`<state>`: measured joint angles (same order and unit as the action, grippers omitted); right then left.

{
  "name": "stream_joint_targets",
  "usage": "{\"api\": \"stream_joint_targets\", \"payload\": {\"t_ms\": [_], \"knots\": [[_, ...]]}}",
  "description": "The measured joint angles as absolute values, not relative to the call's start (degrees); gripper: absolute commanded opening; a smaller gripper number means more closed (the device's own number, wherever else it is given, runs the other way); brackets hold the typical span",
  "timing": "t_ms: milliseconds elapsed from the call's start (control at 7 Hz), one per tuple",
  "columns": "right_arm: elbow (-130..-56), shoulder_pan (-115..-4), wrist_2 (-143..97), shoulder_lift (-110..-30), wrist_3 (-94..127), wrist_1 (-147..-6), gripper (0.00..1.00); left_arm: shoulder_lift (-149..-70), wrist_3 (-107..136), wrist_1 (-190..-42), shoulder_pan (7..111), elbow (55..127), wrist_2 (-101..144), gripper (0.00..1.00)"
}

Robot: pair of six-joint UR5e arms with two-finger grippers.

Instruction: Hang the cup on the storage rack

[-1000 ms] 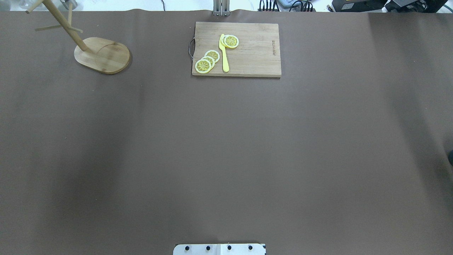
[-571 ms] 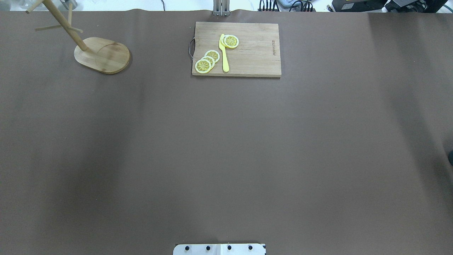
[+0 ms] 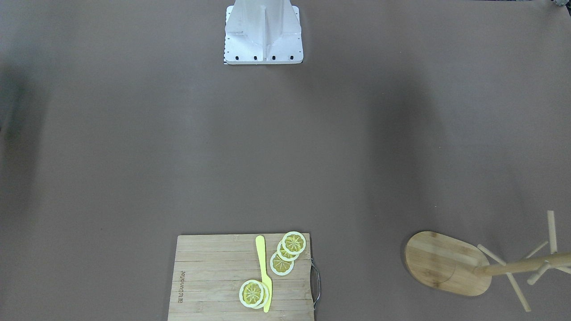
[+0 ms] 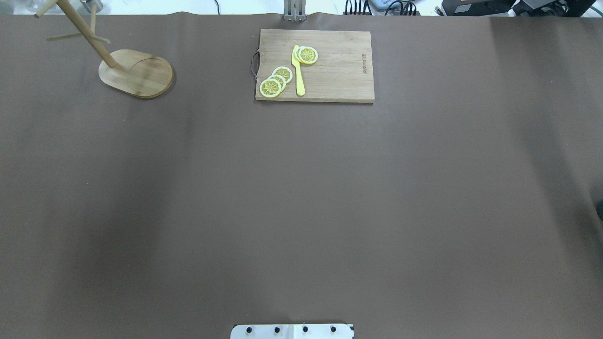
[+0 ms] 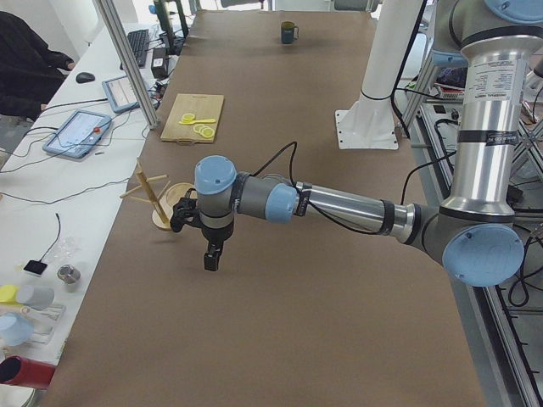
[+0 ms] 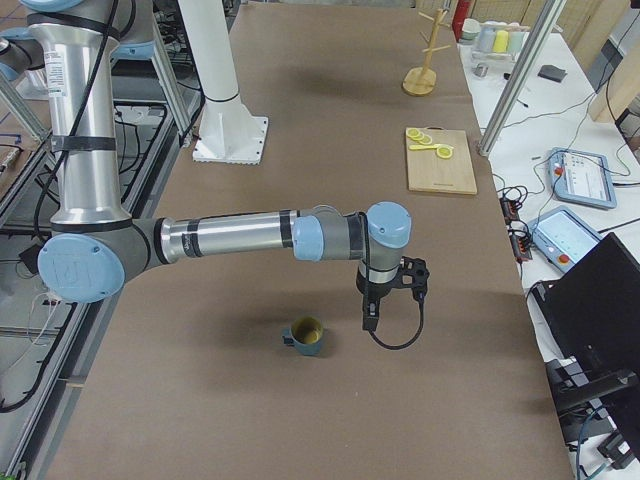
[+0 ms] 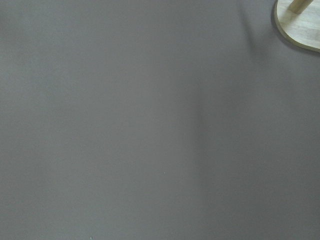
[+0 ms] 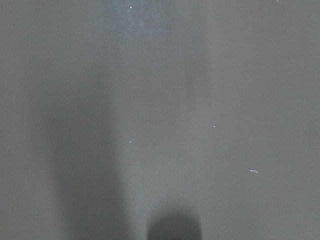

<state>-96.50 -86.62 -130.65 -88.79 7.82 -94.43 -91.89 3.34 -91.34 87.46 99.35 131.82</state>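
Spotted cup (image 6: 307, 337) upright on table (image 4: 301, 197), mouth up, at robot's right end, well apart from storage rack (image 4: 135, 73) standing at far left corner. Seen right gripper (image 6: 370, 318) hanging pointed down just beside cup, probably not touching. Seen left gripper (image 5: 209, 257) hanging near rack base. Can't tell jaw opening on either, side views only. Noted cutting board (image 4: 339, 70) with lemon slices (image 4: 275, 81) and yellow knife (image 4: 298, 75) at far edge.

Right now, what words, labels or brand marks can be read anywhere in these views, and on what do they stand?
Board: a burnt-in brand mark runs along one short edge, too small and sideways to read.
Cup: no lettering can be made out at this size.
Tablets: the screens are blurred and unreadable.
No text can be quoted.
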Motion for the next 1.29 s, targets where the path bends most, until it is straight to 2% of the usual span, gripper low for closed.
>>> {"api": "stream_joint_targets", "payload": {"t_ms": [1286], "knots": [[-96.16, -86.66, -133.17, -88.81, 7.12, -94.26, 1.00, -91.44, 3.11, -91.59, 87.54, 100.44, 131.92, 0.98]]}}
